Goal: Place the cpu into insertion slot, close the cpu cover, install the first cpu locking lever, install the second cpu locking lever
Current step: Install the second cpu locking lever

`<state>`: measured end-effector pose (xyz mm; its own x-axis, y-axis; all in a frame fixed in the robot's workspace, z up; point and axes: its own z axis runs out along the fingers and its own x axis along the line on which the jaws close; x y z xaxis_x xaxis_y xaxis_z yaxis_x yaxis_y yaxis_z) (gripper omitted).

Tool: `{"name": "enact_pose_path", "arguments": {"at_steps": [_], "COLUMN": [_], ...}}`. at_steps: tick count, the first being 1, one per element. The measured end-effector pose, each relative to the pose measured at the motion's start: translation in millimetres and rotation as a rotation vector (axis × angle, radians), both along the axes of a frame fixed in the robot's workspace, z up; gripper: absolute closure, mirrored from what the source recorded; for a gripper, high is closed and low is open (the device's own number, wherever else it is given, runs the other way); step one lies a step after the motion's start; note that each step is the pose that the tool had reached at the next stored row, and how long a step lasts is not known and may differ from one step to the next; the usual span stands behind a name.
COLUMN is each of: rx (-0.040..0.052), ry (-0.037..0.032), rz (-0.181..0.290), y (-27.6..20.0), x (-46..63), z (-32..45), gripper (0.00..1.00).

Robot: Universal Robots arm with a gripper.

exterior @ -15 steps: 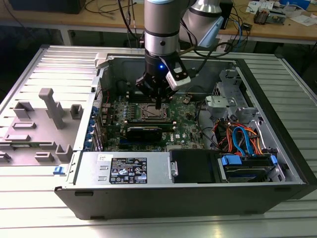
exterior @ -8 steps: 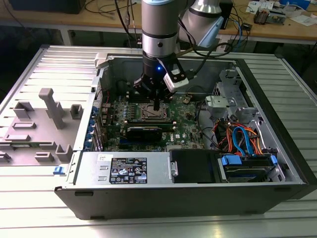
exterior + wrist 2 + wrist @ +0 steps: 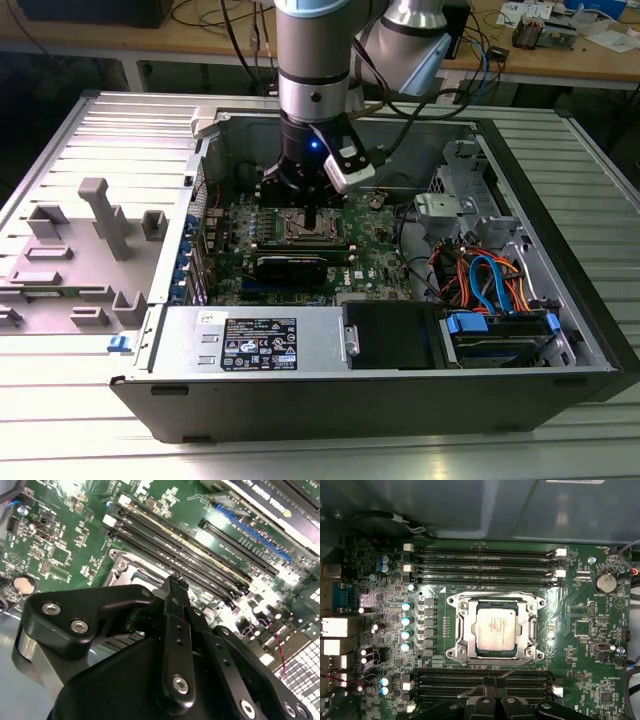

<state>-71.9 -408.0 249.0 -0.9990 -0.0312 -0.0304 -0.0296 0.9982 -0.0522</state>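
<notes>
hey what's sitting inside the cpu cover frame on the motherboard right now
In the first wrist view the cpu lies flat inside the cpu cover, its silvery top showing through the cut-out. The insertion slot beneath is covered by the chip, so its contacts can't be seen.

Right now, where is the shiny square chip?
In the first wrist view, the cpu sits inside the insertion slot on the green motherboard, between two banks of long memory slots.

The silvery cpu (image 3: 495, 628) lies flat in the insertion slot (image 3: 462, 630), cpu cover (image 3: 532, 630) closed.

Ribbed metal table (image 3: 120, 130), cluttered wooden bench (image 3: 560, 60)
</notes>
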Motion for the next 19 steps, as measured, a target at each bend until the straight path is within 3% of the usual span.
{"name": "enact_pose_path", "arguments": {"at_steps": [2, 6, 10, 12, 16, 19], "rx": [0.0002, 0.0072, 0.0203, 0.0363, 0.0409, 0.0518], "ry": [0.0000, 0.0000, -0.0002, -0.0003, -0.0003, -0.0006], "rz": [0.009, 0.022, 0.030, 0.035, 0.038, 0.038], "y": [-6.1, -7.7, -8.3, -9.1, -14.0, -14.5], "x": [-3.4, -9.9, -11.7, -12.8, -16.9, -18.5], "z": [-1.3, -2.5, -6.1, -9.9, -13.0, -13.7], "gripper": [0.89, 0.89, 0.89, 0.89, 0.89, 0.89]}}
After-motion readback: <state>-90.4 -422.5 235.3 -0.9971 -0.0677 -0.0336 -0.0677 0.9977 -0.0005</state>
